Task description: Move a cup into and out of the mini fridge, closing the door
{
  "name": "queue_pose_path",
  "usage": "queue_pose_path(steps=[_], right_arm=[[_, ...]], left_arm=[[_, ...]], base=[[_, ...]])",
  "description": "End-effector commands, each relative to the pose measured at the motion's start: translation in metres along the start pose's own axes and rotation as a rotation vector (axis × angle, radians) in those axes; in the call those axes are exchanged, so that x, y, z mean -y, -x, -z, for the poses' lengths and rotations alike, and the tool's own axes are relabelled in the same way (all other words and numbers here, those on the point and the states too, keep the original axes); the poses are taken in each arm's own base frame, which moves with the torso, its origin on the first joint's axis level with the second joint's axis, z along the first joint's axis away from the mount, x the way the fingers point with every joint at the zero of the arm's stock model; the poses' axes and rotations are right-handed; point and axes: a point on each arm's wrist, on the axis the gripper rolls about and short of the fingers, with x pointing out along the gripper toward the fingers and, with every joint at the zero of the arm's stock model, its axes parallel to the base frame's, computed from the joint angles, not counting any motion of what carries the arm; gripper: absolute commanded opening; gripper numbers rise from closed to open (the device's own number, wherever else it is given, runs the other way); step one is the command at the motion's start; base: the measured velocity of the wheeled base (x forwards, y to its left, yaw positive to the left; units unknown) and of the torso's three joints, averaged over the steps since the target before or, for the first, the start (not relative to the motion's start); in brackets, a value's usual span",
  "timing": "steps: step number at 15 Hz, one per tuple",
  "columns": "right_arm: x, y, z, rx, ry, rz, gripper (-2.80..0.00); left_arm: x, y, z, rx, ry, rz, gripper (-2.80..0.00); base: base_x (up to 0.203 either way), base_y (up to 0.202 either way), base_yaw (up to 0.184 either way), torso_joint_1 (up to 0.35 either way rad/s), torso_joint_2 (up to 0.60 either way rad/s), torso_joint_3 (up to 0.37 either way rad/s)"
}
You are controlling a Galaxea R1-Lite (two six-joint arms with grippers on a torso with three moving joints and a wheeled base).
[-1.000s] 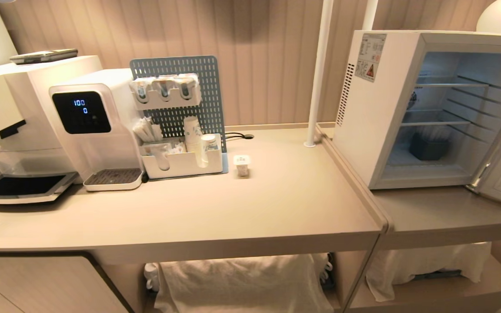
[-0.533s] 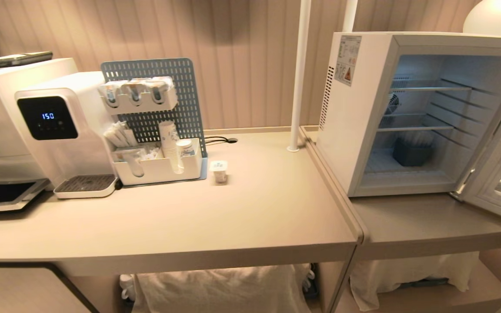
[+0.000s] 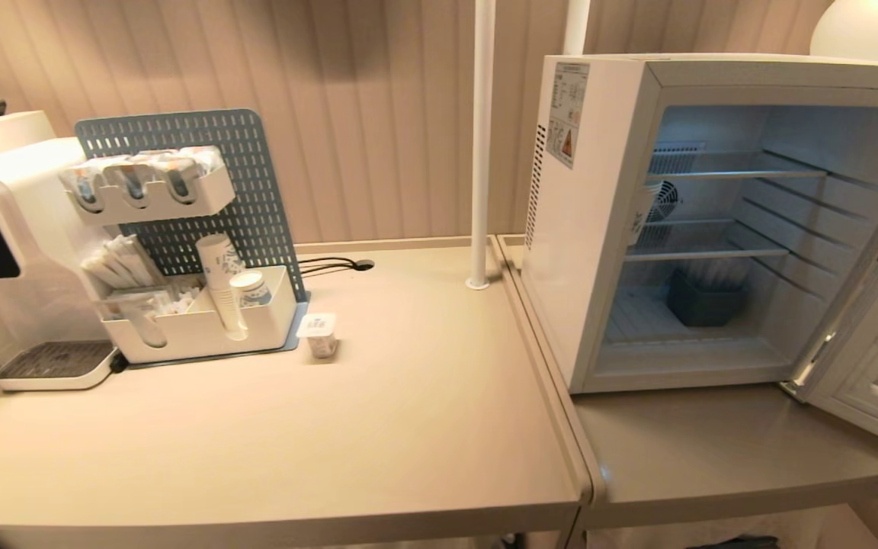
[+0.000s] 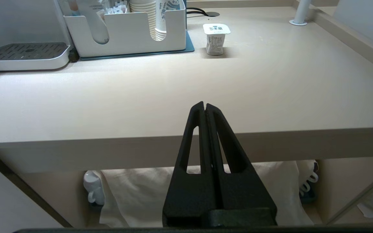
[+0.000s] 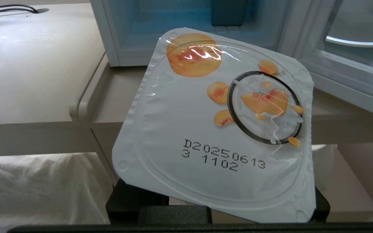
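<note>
**Cup held before the open fridge, not yet placed**

A squat white plastic cup [image 5: 219,129] with a peach-printed foil lid is gripped in the right gripper's part-open jaws, short of the worktop's front edge. The left gripper [image 4: 205,106] is shut and empty. The white boxy mini fridge [image 3: 591,229] stands on the worktop's right end, its glass-windowed door [image 3: 877,366] swung open. Placing, retrieval and door closing are judged outstanding.

The cup [image 5: 219,129] hides the right tool's fingers.
</note>
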Motion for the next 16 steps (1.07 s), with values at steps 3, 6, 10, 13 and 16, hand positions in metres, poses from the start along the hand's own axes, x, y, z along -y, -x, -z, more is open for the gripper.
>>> queue_pose_path(steps=[3, 6, 10, 13, 16], right_arm=[[0.0000, -0.0002, -0.0004, -0.004, 0.001, 0.000, -2.80], [0.0000, -0.0002, -0.0002, -0.006, 0.002, -0.001, -2.80], [0.0000, -0.0001, -0.0002, -0.005, 0.001, -0.001, -2.80], [0.0000, -0.0001, -0.0002, -0.004, -0.001, 0.000, -2.80], [0.0000, -0.0001, -0.0002, -0.004, -0.001, -0.001, -2.80]], left_arm=[[0.0000, 0.0000, -0.0003, 0.003, 0.001, 0.000, -2.80], [0.0000, 0.0000, -0.0002, 0.002, 0.001, -0.001, -2.80], [0.0000, 0.0000, -0.0003, 0.003, 0.001, 0.000, -2.80], [0.0000, 0.0000, -0.0003, 0.003, 0.001, -0.001, -2.80], [0.0000, 0.0000, -0.0003, 0.003, 0.001, 0.000, -2.80]], base=[[0.014, -0.072, 0.000, 0.006, 0.01, 0.001], [-0.003, 0.002, -0.010, 0.002, 0.00, -0.001], [0.000, 0.000, 0.000, 0.000, 0.00, 0.000], [0.000, 0.000, 0.000, 0.000, 0.00, 0.000], [0.000, 0.000, 0.000, 0.000, 0.00, 0.000]])
